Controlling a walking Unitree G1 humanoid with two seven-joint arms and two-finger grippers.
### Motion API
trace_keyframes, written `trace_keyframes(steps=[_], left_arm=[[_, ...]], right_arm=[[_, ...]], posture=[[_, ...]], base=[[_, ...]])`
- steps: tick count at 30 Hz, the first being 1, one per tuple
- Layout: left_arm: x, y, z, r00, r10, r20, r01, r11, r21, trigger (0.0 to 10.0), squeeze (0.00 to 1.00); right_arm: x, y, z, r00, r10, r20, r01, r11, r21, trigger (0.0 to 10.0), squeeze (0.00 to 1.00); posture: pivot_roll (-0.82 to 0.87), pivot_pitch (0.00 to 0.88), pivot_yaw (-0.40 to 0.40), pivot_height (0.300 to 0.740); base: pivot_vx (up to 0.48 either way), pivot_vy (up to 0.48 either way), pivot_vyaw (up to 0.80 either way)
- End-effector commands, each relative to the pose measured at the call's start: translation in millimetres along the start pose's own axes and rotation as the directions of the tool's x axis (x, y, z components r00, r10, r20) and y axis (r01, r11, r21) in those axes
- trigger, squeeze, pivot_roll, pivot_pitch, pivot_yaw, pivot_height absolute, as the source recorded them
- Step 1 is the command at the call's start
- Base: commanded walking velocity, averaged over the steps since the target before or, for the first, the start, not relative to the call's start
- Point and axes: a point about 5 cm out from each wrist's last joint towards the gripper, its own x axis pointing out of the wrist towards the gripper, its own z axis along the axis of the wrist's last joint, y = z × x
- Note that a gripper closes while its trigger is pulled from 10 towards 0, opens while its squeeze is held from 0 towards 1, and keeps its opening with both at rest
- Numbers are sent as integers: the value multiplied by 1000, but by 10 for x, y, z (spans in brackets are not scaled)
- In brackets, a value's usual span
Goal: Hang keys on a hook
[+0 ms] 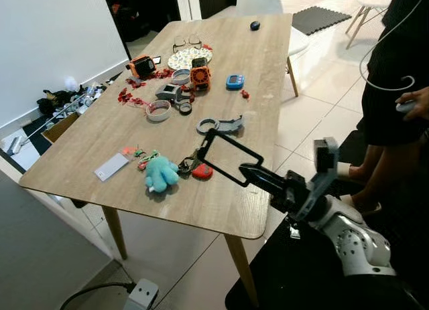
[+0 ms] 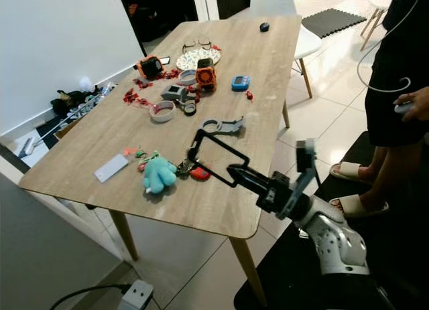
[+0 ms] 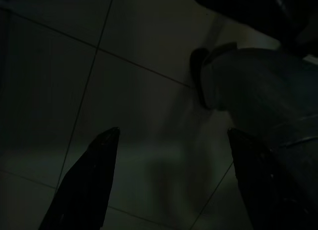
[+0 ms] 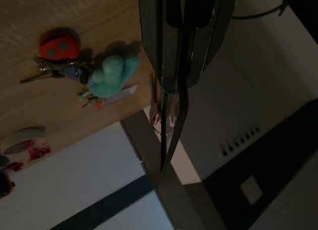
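Near the bench's (image 1: 221, 209) front edge lie the keys (image 1: 190, 167), joined to a red ladybird fob (image 1: 202, 171) beside a teal plush toy (image 1: 161, 173). Just above them the right hand (image 1: 209, 148) holds its fingers closed, gripping a black rectangular frame. The left hand (image 3: 169, 140) hangs open over floor tiles. Pickup and hanging both remain; no writing is legible.

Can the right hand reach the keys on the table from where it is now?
Probably yes: the right hand hovers just above the keys, beside the teal plush, though the black frame it holds juts out between them.
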Motion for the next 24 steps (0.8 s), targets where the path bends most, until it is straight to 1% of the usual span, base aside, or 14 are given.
trace_keyframes(steps=[1,2,3,4,5,8,10,13,15,18,22,24], left_arm=[[3,-8,-31,1000,12,-17,-13,1000,-17,10000,0],[6,-13,-30,1000,15,-19,-15,1000,-16,10000,0],[6,-13,-30,1000,15,-19,-15,1000,-16,10000,0],[9,-19,-36,1000,18,-21,-18,1000,-15,10000,0],[10,-22,-40,1000,20,-23,-20,1000,-15,10000,0],[16,-41,-53,999,24,-26,-25,1000,-15,10000,0],[20,-54,-58,999,25,-27,-25,1000,-14,10000,0],[26,-71,-60,999,24,-28,-25,1000,-13,10000,0],[41,-112,-59,999,23,-30,-23,1000,-11,10000,0],[52,-137,-50,999,24,-29,-25,1000,-9,10000,0],[58,-150,-45,999,28,-30,-28,1000,-8,10000,0],[51,-129,-55,999,35,-33,-36,999,-6,10000,0]], right_arm=[[137,64,-34,999,32,-35,-33,999,-29,0,0],[175,70,-73,998,29,-55,-31,999,-37,1569,0],[175,70,-73,998,29,-55,-31,999,-37,1569,0],[220,87,-141,996,34,-80,-37,999,-36,8588,0],[249,102,-189,994,37,-98,-41,999,-37,10000,0],[348,126,-337,989,18,-145,-26,998,-59,10000,0],[394,133,-352,992,8,-124,-14,998,-53,10000,0],[412,137,-351,993,7,-117,-14,998,-57,10000,0],[435,156,-360,993,17,-117,-26,997,-79,10000,0],[439,166,-375,992,26,-123,-36,996,-84,10000,0],[436,175,-382,992,32,-124,-43,996,-83,10000,0],[434,179,-420,990,36,-138,-48,995,-86,10000,0]], posture=[[-145,43,129,740],[-145,36,125,740],[-145,36,125,740],[-145,36,125,740],[-145,36,125,740],[-145,29,123,740],[-146,32,123,740],[-147,31,125,740],[-146,34,127,740],[-143,34,128,740],[-143,34,128,740],[-139,33,129,740]], base=[[0,0,0],[0,0,0],[0,0,0],[0,0,0],[0,0,0],[0,0,0],[0,0,0],[0,0,0],[0,0,725],[0,0,783],[0,0,775],[0,0,769]])
